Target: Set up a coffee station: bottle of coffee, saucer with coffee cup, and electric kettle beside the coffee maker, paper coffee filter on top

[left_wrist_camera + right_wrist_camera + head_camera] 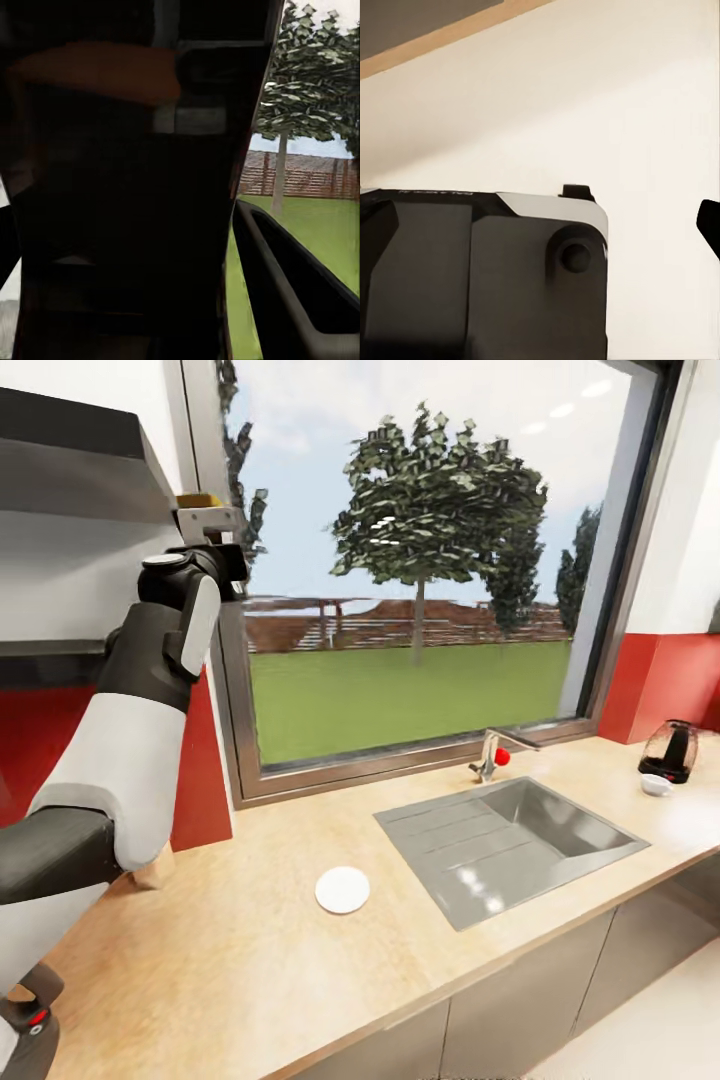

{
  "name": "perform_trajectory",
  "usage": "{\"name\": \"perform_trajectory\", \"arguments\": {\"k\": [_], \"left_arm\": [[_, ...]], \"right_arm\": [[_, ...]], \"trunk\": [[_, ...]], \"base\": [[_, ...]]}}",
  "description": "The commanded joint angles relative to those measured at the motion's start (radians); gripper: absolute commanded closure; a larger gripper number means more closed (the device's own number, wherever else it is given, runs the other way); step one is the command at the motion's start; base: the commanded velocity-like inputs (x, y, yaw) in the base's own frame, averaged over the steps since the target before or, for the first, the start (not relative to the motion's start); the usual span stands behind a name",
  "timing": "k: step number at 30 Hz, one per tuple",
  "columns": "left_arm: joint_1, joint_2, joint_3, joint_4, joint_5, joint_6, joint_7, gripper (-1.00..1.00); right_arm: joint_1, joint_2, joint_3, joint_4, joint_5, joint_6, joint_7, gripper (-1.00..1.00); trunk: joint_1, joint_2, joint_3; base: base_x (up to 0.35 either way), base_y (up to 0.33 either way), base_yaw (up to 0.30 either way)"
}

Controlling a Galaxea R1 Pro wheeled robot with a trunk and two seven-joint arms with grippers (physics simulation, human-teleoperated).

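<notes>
We're in a home kitchen: a long wooden countertop (300, 950) runs under a big window (420, 560) looking onto a lawn and tree, with a steel sink (510, 850) and tap (492, 752) set in it, grey cabinets (520, 1010) below, a shelf (70, 470) above, a coffee maker (670, 752) far right.
</notes>
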Motion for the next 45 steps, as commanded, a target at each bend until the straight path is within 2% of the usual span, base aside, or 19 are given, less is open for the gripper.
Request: {"name": "perform_trajectory", "arguments": {"k": [1,11,14,21,25,28,32,36,37,43,45], "left_arm": [[-0.001,0.0,-0.002,-0.001,0.005,0.004,0.006,1.0],[0.002,-0.001,-0.002,0.0,0.006,0.004,0.008,1.0],[0.021,-0.003,-0.003,0.0,0.006,0.003,0.008,1.0],[0.133,-0.026,-0.029,-0.014,0.005,-0.008,0.005,1.0],[0.198,-0.031,-0.036,-0.029,0.006,-0.012,-0.001,1.0],[0.295,-0.029,-0.038,-0.101,0.005,-0.015,-0.035,1.0],[0.473,-0.018,-0.037,-0.257,0.004,-0.023,-0.111,1.0],[0.608,-0.008,-0.035,-0.36,0.001,-0.081,-0.147,1.0],[0.66,-0.005,-0.034,-0.385,0.0,-0.104,-0.153,1.0],[0.815,0.022,-0.035,-0.409,0.003,-0.161,-0.16,1.0],[0.882,0.031,-0.035,-0.411,0.004,-0.221,-0.161,1.0]], "right_arm": [[0.0,0.0,0.008,0.0,-0.008,-0.002,-0.002,-1.0],[0.0,0.0,0.008,0.0,-0.008,-0.002,-0.004,-1.0],[0.0,0.0,0.008,0.0,-0.008,-0.002,-0.005,-1.0],[0.0,0.001,0.009,-0.001,-0.009,-0.003,-0.007,-1.0],[0.0,0.002,0.009,-0.005,-0.009,-0.004,-0.006,-1.0],[0.0,0.002,0.007,-0.007,-0.011,-0.005,-0.005,-1.0],[0.0,0.003,0.006,-0.009,-0.012,-0.006,-0.005,-1.0],[0.0,0.003,0.005,-0.009,-0.013,-0.008,-0.005,-1.0],[0.0,0.004,0.005,-0.009,-0.013,-0.008,-0.005,-1.0],[0.0,0.004,0.005,-0.009,-0.015,-0.008,-0.005,-1.0],[0.0,0.004,0.003,-0.009,-0.017,-0.008,-0.005,-1.0]], "trunk": [[0.0,-0.001,0.0],[0.0,-0.001,0.006],[0.0,-0.001,0.008],[0.0,-0.001,0.01],[0.0,-0.001,0.011],[0.0,-0.001,0.011],[0.0,-0.001,0.011],[0.0,-0.001,0.011],[0.0,-0.001,0.011],[0.0,-0.001,0.011],[0.0,-0.001,0.011]], "base": [[0.0,-0.271,-0.239],[0.0,-0.27,-0.239],[0.0,-0.16,-0.239],[0.0,-0.029,-0.138],[0.0,-0.002,-0.016],[0.0,-0.001,-0.004],[0.0,0.0,0.0],[0.0,0.0,0.0],[0.0,0.0,0.0],[0.0,0.0,0.0],[0.0,0.0,0.0]]}}
